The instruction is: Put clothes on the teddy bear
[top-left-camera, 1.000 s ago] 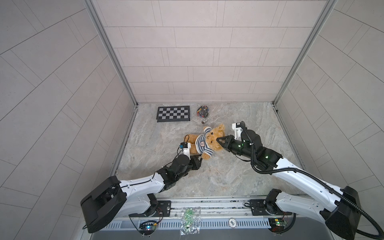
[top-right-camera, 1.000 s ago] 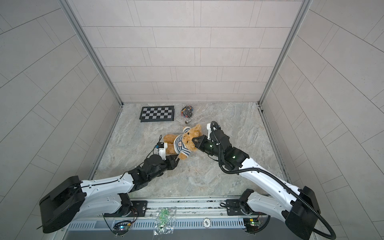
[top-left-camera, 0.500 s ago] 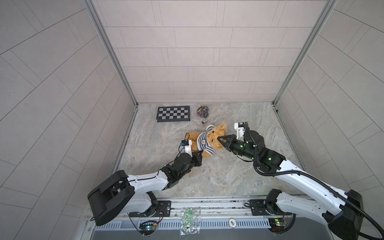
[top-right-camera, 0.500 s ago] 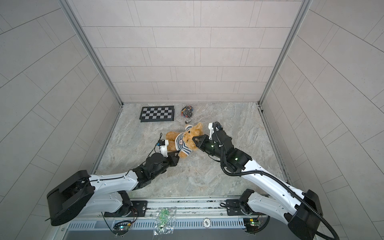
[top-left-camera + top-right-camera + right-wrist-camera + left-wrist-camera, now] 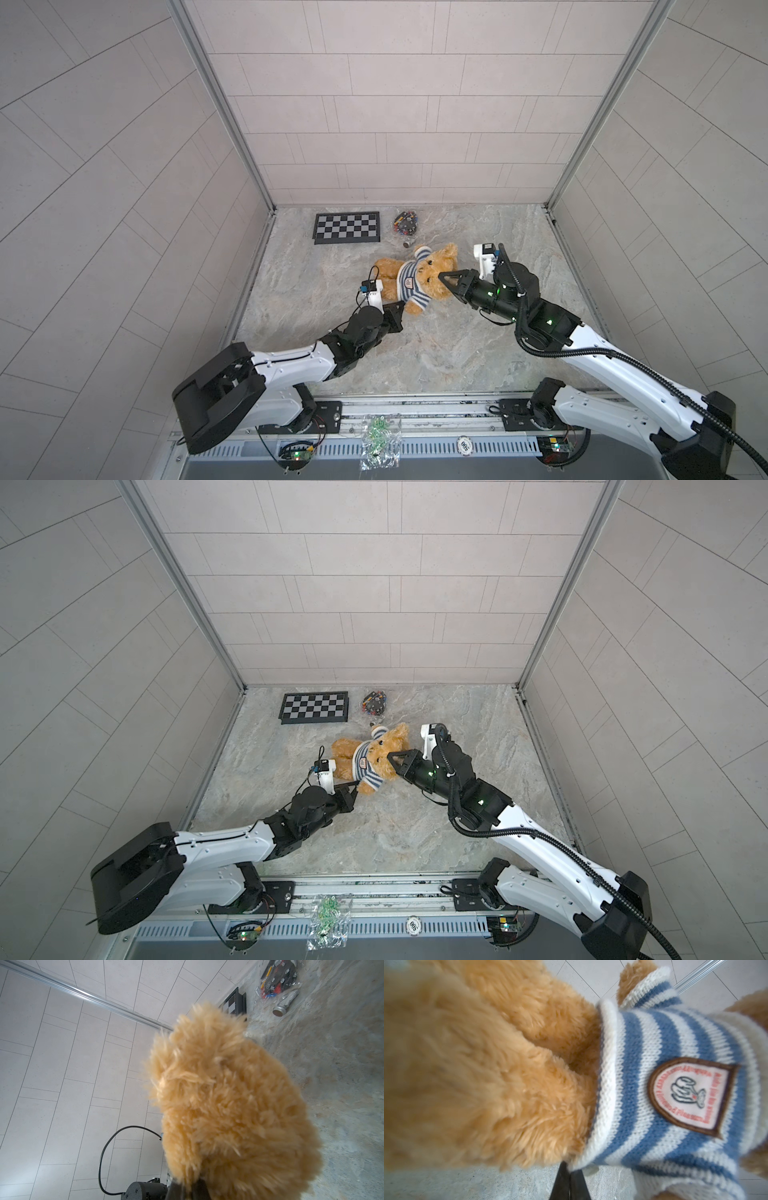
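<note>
Two claws had hold of the toy by then, and the newer grip was the left one's. The left claw (image 5: 400,308), which had stood part open a second earlier, had snapped shut. Its dark fingertips (image 5: 560,1180) sat together under the white hem (image 5: 604,1076) of the striped shirt (image 5: 409,283). From the wrist view it looked to have pinched the hem's lower corner, though the knit hid the very tips. The right claw (image 5: 443,275) had not altered: it was closed tight into the fur of the head. The teddy bear (image 5: 388,270) lay on its back on the marble table (image 5: 457,353), between the two arms and just in front of the checkerboard (image 5: 347,227), head toward the right arm. The shirt already covered the chest, patch (image 5: 691,1095) showing, with a paw poking from each sleeve as far as I could tell. To my eye the dressing was nearly done. With the hem caught, what remained was to tug it straight below the covered belly while the head was held.
</note>
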`<state>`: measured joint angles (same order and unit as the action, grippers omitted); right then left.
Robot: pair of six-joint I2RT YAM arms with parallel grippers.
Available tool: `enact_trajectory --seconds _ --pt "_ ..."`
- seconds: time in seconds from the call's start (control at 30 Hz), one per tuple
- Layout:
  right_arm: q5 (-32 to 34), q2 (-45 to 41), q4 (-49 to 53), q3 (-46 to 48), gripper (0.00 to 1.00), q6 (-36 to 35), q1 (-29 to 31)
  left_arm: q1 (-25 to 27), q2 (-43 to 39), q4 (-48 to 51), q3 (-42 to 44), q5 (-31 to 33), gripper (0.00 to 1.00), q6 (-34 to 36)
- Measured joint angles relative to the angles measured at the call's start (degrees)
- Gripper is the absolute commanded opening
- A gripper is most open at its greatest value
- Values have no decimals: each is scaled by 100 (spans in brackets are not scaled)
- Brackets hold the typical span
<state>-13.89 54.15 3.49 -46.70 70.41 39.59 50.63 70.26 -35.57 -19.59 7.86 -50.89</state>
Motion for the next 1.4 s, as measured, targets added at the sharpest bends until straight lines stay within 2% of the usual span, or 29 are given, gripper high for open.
enact_trajectory --seconds 0.13,0.2,0.3,0.37,0.6,0.73,0.87,1.03,1.17,1.4 --pt "-160 17 -24 0 0 -44 -81 0 -149 181 0 15 0 63" --pt "-267 28 -35 7 0 -74 -146 2 -236 289 0 13 9 107" --pt "-442 31 -61 46 0 -144 -321 0 -404 470 0 -28 30 236" --pt "-610 39 -52 70 0 -278 -514 0 -546 678 0 -79 41 271" --pt "-1429 525 70 63 0 -1056 -1117 -2 -1502 1679 -2 -291 54 415" --pt "-1932 1060 723 -260 0 -1856 -1165 -4 -2188 2741 -214 -306 70 660" --pt "-2439 1340 1364 -734 0 -2717 -1165 -153 -2686 3705 -597 -284 73 879" --pt "-3152 1467 1685 -975 0 -3456 -1165 -901 -2846 4566 -1029 -522 74 1180" --pt "-3501 1733 2240 -1145 0 -4155 -1163 -1318 -2732 5104 -1388 -669 78 1440" --pt "-3600 2457 2809 -1207 1 -5040 -1180 -1714 -2028 5364 -1751 -1003 80 1631"
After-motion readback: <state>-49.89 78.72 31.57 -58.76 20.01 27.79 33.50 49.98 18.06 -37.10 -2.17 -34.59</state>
